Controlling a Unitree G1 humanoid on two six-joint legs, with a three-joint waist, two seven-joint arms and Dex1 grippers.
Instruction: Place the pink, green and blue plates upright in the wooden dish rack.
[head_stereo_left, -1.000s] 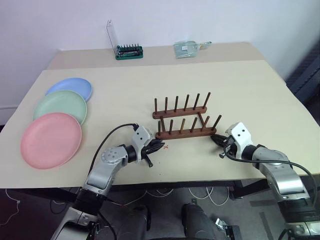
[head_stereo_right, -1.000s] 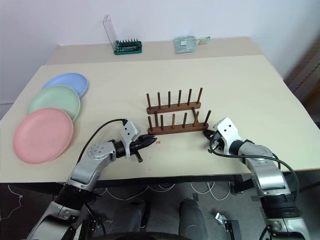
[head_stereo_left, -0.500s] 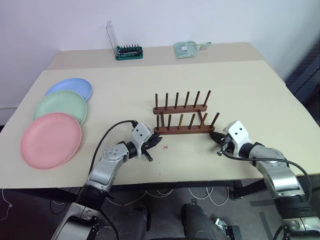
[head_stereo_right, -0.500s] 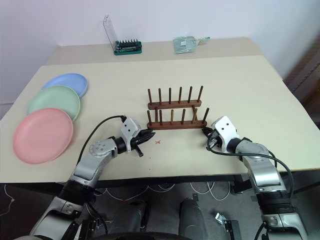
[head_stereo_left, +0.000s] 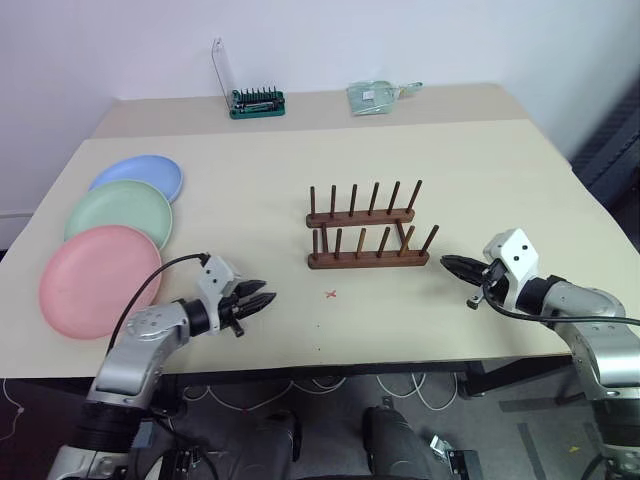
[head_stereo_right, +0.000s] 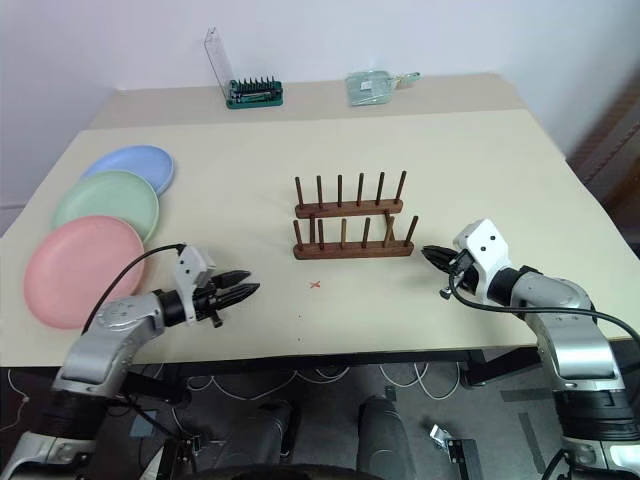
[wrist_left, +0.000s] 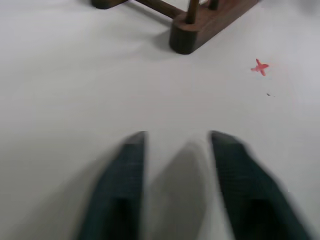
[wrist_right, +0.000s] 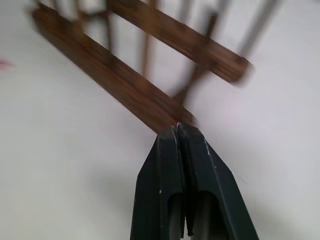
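- pink plate (head_stereo_left: 99, 279) flat on the bench (head_stereo_left: 480, 180), far left, nearest the front edge; its rim covers part of the green plate (head_stereo_left: 120, 210) behind it
- green plate in turn overlaps the blue plate (head_stereo_left: 138, 173), so only the far part of the blue one shows; none is in the rack
- left hand (head_stereo_left: 262, 299) low over the bench just right of the pink plate, fingers spread with a clear gap, nothing between them; fingers blurred in left wrist view
- green screwdriver-bit holder (head_stereo_left: 258, 103) at the far edge, clear lid standing up
- small red x mark (head_stereo_left: 330, 294) on the bench in front of the rack
- wooden dish rack (head_stereo_left: 366, 240) mid-bench, two bars with upright pegs, empty; cut off in both wrist views, blurred in the right one
- clear plastic bag (head_stereo_left: 377, 97) at the far edge, contents hard to make out
- right hand (head_stereo_left: 447, 263) just right of the rack's near bar, apart from it, fingers pressed together, holding nothing
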